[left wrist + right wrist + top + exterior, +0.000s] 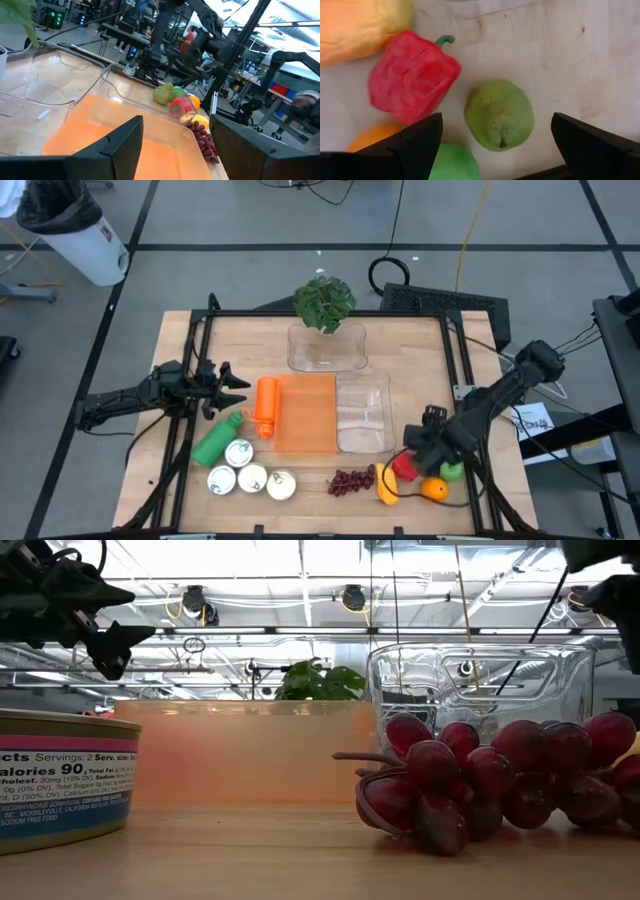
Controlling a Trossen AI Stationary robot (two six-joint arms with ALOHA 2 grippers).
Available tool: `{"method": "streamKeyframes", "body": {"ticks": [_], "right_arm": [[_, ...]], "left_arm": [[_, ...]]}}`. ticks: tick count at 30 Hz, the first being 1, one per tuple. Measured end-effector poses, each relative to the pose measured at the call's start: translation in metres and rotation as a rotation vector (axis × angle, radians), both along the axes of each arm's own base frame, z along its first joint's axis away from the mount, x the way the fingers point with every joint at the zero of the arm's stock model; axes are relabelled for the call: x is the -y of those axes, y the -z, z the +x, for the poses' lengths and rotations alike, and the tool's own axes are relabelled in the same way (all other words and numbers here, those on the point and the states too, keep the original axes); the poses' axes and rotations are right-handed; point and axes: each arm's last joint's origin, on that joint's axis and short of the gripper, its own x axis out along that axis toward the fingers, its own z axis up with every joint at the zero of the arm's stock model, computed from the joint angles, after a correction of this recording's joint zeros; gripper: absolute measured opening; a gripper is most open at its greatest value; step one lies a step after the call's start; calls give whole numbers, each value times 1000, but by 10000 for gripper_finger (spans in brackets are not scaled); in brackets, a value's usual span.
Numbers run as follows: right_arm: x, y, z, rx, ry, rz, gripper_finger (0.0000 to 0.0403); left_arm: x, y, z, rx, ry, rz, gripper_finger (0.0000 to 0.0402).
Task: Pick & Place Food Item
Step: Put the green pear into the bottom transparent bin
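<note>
On the wooden table (410,345), the right gripper (492,150), fingers spread, hovers over the green pear (500,115); the red pepper (412,75) lies at 10 o'clock. Next: descend, pinch. The left gripper (235,388) waits half-spread.

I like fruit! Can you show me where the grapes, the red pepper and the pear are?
grapes (490,780), low view, middle of the bunch
red pepper (412,77), right wrist view, middle of its body
pear (500,114), right wrist view, middle of its skin

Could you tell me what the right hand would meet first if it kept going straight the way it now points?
Most likely the green pear, centred between the open right hand's fingers; the red pepper lies off to one side.
</note>
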Motion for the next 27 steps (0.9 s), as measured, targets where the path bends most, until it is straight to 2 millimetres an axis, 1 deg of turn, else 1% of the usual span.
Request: {"method": "streamKeyframes", "body": {"ticks": [6, 14, 19, 27], "right_arm": [[-6, 24, -4, -43, 28, -88, 357], [1, 53, -13, -51, 43, -113, 357], [6, 58, -18, -34, 50, -97, 349], [11, 58, -24, -12, 64, -84, 300]], "left_arm": [[0, 0, 0, 0, 0, 0, 243], [0, 0, 0, 0, 0, 0, 243], [0, 0, 0, 0, 0, 0, 244], [0, 0, 0, 0, 0, 0, 243]]}}
